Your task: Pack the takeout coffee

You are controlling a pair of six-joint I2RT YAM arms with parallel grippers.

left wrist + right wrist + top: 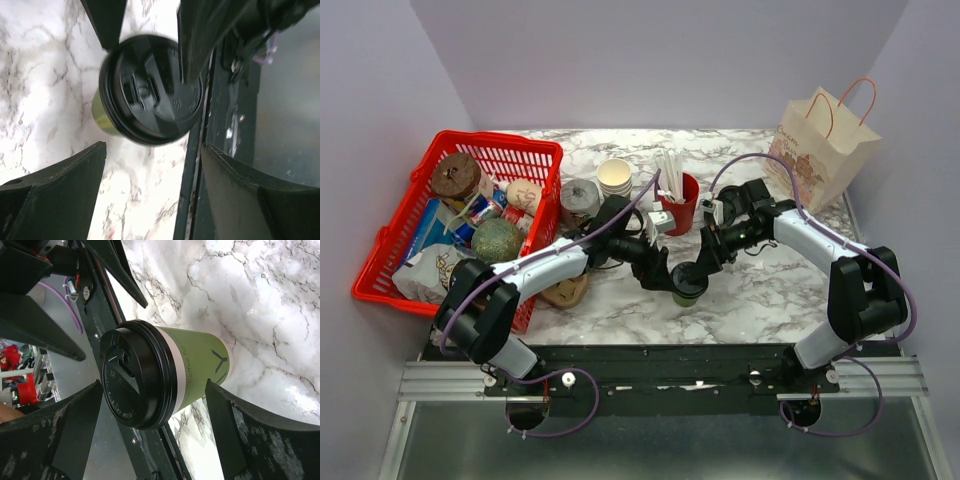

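Left jaws spread wide, right jaws spread wide, both flanking the takeout coffee (pixel 688 287), neither pinching it. It stands upright on the marble bench (pixel 750 297), centre of the top view. The paper wall looks light and crushable and the black lid (pixel 132 375) slick, so I'd squeeze gently mid-body, below the rim.

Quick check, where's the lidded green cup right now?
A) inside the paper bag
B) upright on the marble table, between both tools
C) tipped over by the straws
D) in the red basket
B: the takeout coffee stands upright on the marble table, with the left tool and right tool both open around it.
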